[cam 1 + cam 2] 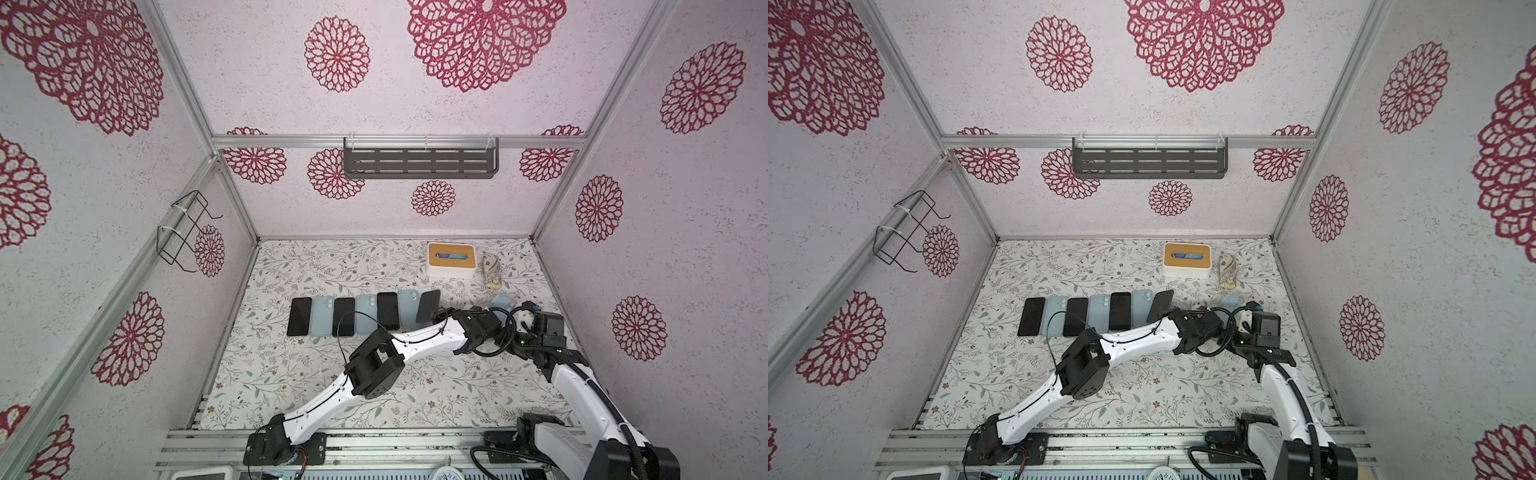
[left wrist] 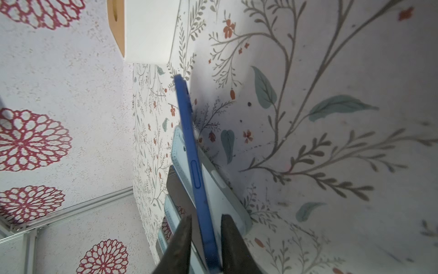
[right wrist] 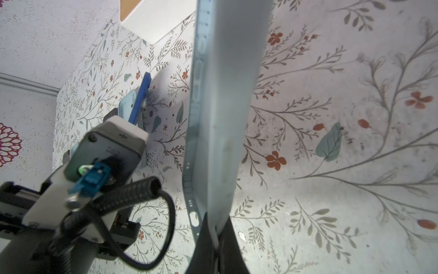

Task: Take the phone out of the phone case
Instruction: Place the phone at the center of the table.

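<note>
Left pincer [image 2: 206,216] sits narrowly either side of the blue phone [image 2: 189,137], can't tell if it's actually gripping. Phone's tipped on edge at the right end of the row [image 1: 345,316], long axis near-to-far, screen facing left. Right pincer [image 3: 216,220] is clamped on the pale case [image 3: 222,95] just to its right. Floral tabletop [image 1: 291,374], red-flowered walls [image 1: 685,208]. Wrists hide both fingertips from above.

The blue phone [image 2: 194,166] is cut off inside the left tool [image 2: 207,217], contact unclear; the pale case [image 3: 225,95] overruns the right wrist view; arms mostly hide it in both top views.
</note>
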Motion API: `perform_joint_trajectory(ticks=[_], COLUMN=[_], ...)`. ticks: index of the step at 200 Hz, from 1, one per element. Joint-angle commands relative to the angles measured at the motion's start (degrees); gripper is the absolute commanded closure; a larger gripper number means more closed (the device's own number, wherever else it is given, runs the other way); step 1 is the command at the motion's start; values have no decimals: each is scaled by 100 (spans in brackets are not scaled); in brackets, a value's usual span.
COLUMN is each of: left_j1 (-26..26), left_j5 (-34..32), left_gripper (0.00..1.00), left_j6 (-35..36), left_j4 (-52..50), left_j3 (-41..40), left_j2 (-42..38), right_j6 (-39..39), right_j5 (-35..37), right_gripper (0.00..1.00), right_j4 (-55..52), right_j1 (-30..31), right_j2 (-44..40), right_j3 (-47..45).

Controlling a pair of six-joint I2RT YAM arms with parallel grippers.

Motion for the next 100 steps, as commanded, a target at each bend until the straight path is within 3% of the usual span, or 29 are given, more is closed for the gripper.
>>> perform_joint_trajectory(ticks=[1, 40, 100], left_j1=[-126, -169, -149], left_j5=[174, 309, 738], left_gripper=[72, 63, 40], left_j6=[18, -206, -750], left_j4=[77, 207, 928], left_j3=[170, 335, -391], left_j2=[198, 143, -1011], right_j6=[-28, -23, 122], right_j5=[-212, -198, -85], right_gripper=[100, 100, 100], right_j4=[405, 483, 815], right_j1=[0, -22, -24], right_j2=[-6, 63, 365], right_j3=[133, 84, -11])
